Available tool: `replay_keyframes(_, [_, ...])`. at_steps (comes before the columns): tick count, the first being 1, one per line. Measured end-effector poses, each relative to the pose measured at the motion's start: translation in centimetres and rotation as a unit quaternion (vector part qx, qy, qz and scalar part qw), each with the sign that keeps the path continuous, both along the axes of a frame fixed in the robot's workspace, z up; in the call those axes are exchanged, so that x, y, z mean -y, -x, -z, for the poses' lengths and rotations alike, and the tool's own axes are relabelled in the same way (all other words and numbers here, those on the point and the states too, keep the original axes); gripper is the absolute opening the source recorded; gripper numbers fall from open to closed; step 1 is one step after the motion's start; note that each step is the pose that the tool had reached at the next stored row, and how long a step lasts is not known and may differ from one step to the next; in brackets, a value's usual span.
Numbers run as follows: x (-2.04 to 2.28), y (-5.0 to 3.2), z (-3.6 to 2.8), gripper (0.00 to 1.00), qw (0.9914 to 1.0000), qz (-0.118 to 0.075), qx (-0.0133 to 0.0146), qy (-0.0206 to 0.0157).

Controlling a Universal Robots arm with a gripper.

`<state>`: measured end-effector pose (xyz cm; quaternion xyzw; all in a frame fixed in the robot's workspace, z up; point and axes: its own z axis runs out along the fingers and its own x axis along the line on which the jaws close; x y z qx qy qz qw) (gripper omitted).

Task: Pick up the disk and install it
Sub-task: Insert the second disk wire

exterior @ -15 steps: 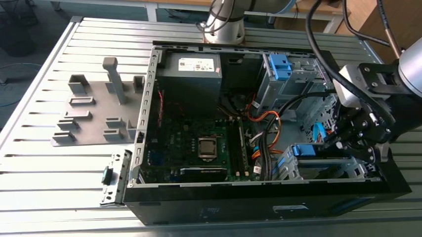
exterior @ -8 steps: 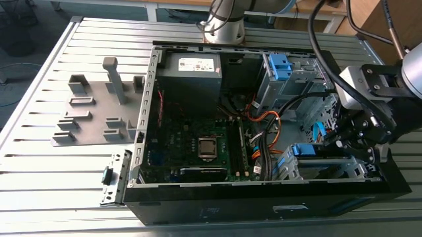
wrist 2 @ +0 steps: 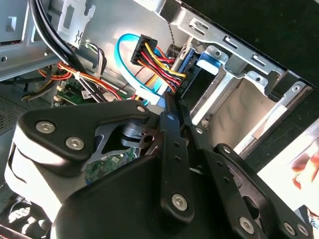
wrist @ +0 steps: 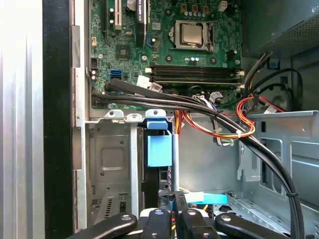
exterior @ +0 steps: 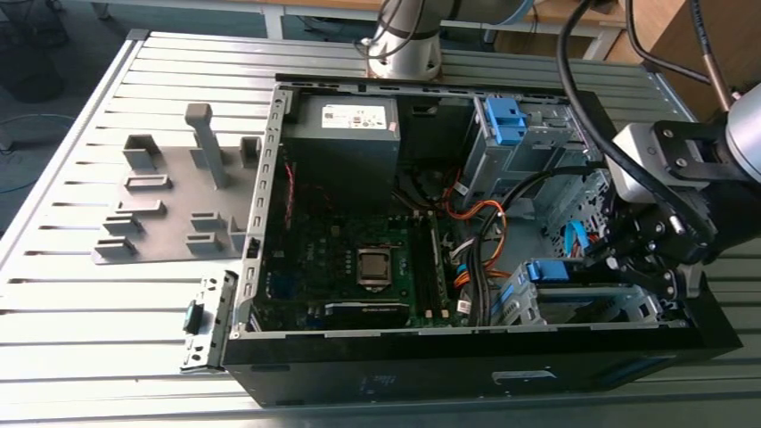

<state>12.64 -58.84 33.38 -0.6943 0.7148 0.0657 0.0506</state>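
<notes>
I'm judging the install step to be in hand: the disk [wrist: 159, 149] is standing on edge inside the drive cage [wrist: 112, 159], and the hand [wrist: 175, 211] is sitting just beside that cage. I cannot tell whether it's clamped. Seating is calling for a push square to the cage.

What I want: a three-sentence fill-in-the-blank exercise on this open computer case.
1. The power supply bears a ___ sticker.
2. The processor sits on a ___ motherboard.
3. The claw hangs over the drive cage at the exterior view's ___.
Missing words: white; green; right.
</notes>
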Motion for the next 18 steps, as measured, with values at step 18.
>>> replay_keyframes(18, [0.09, -0.01, 0.01, 0.16, 1.00000, 0.000, 0.0000, -0.0022])
